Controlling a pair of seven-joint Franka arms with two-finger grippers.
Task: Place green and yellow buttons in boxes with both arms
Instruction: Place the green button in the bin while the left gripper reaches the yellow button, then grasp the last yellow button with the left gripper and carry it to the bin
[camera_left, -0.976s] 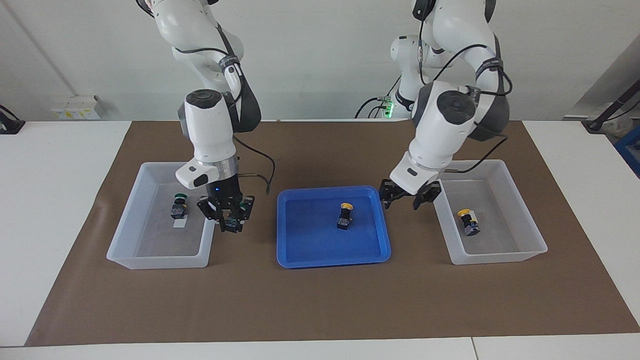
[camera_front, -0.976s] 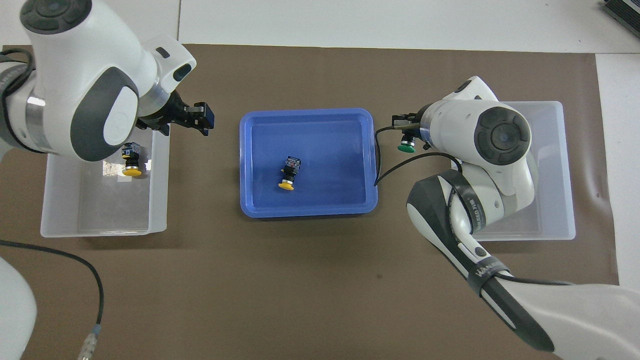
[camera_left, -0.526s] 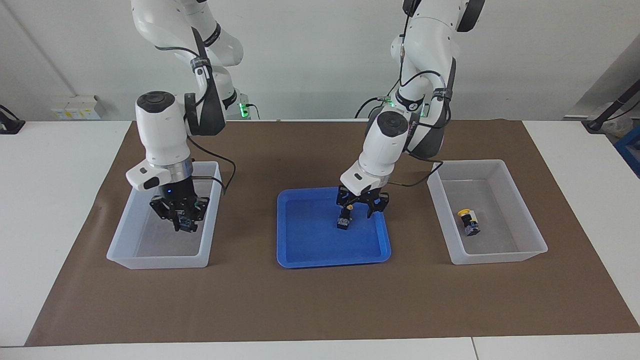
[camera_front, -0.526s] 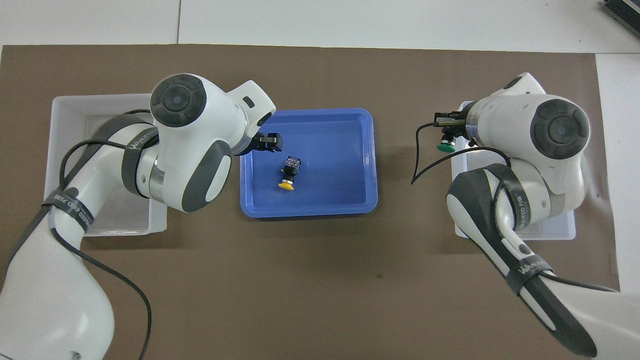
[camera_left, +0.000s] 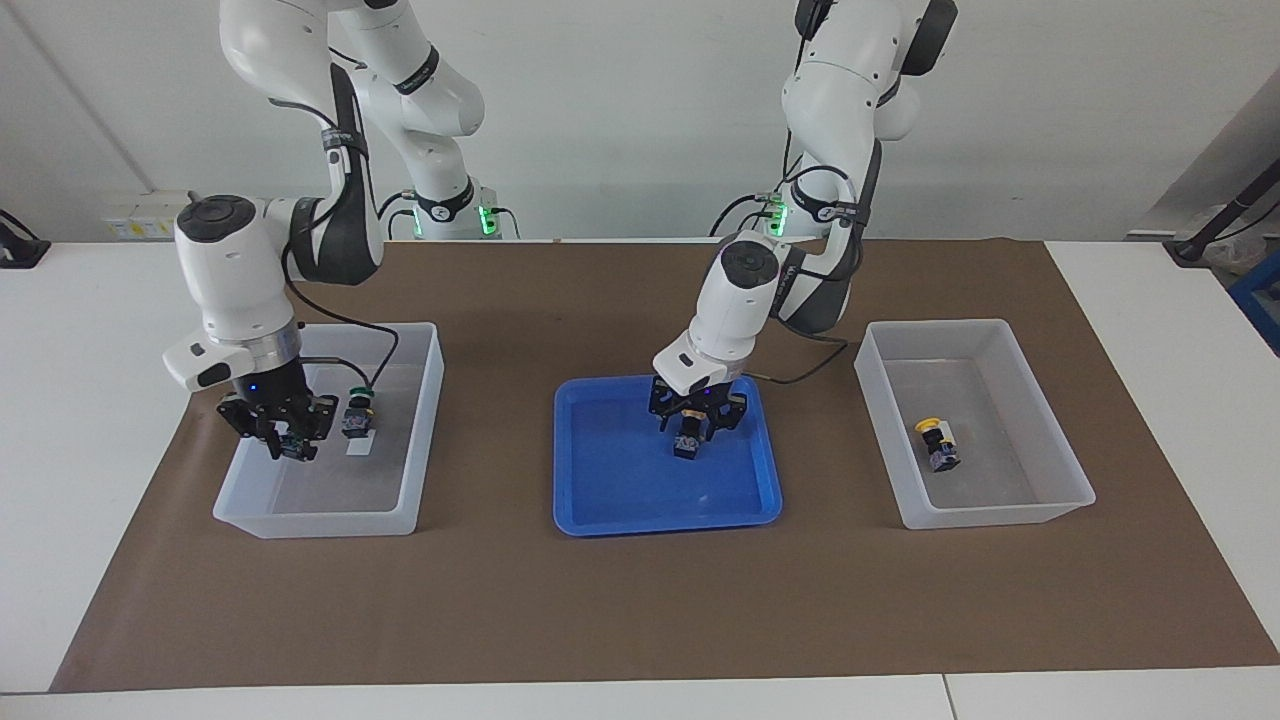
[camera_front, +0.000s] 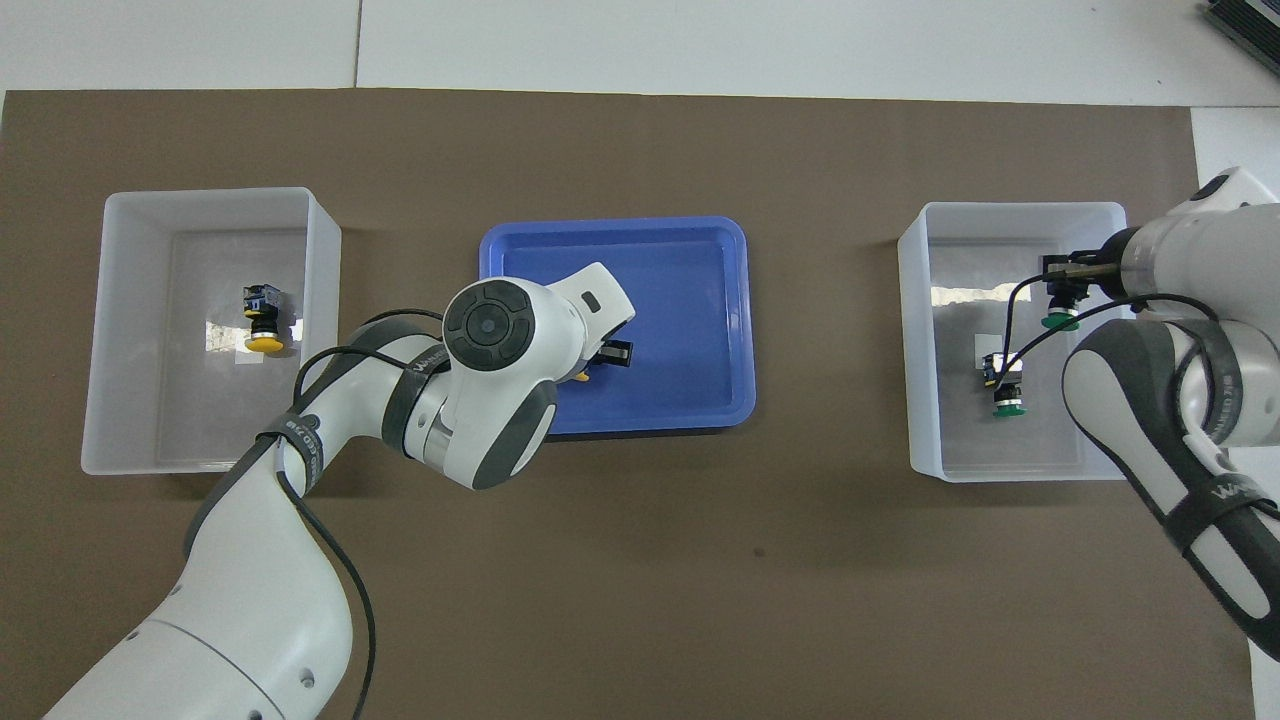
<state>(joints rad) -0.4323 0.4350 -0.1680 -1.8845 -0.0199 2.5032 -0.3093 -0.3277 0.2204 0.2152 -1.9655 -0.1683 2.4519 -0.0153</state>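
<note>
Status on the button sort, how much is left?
Done: one yellow button lies in its box, one green button in the other box.
In hand: right gripper carries the second green button over that box.
Left: left gripper is down at the last yellow button in the blue tray.

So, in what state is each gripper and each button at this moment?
left gripper: open, low over tray yellow button
right gripper: shut on the held green button
held green button: raised above a box
other green button: resting in that box
tray yellow button: lying in blue tray
boxed yellow button: lying in the second box
</note>
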